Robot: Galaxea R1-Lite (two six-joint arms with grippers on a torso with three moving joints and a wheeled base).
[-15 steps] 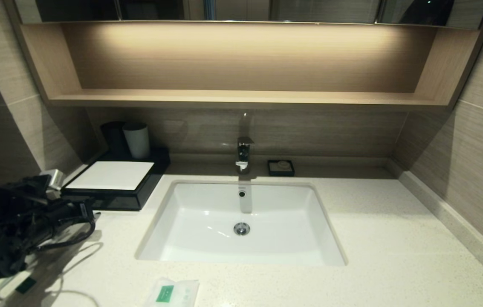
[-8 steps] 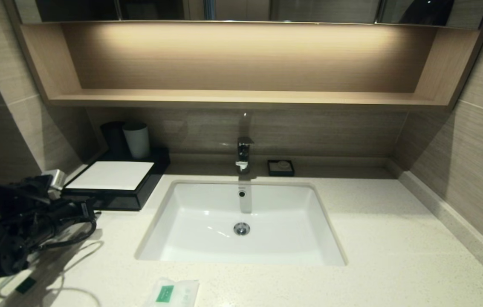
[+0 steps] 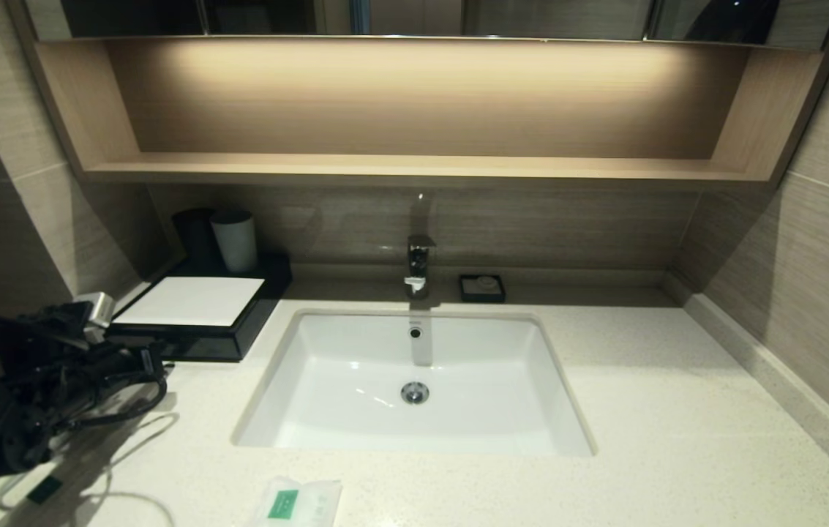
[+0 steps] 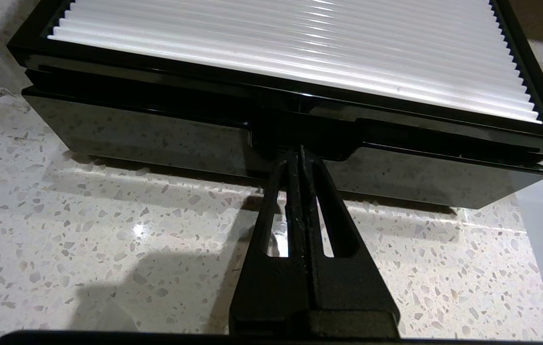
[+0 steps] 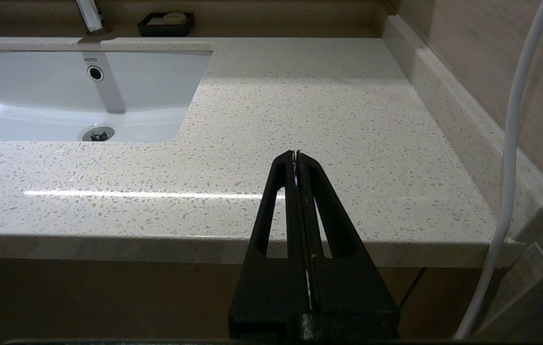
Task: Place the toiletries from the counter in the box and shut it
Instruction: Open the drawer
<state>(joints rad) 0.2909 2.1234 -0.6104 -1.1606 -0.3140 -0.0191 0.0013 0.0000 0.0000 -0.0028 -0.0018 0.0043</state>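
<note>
The black box (image 3: 238, 338) with a white top panel stands at the back left of the cream counter (image 3: 677, 410). In the left wrist view the box (image 4: 300, 62) fills the upper part and its drawer front (image 4: 132, 139) looks pushed in. My left gripper (image 4: 298, 152) is shut and empty, its tips at the notch in the middle of the drawer front; it also shows in the head view (image 3: 159, 364). A white sachet (image 3: 295, 503) with a green label lies at the counter's front edge. A dark green label (image 3: 44, 489) shows under my left arm. My right gripper (image 5: 296, 154) is shut and empty, over the counter's front edge right of the sink.
The white sink (image 3: 355, 344) is set in the middle of the counter, with the faucet (image 3: 419, 263) behind it. A grey cup (image 3: 235, 240) and a dark cup (image 3: 194, 234) stand behind the box. A black soap dish (image 3: 482, 288) sits at the back. Walls close in on both sides.
My left arm has edged slightly toward the box. Nothing else has moved.
</note>
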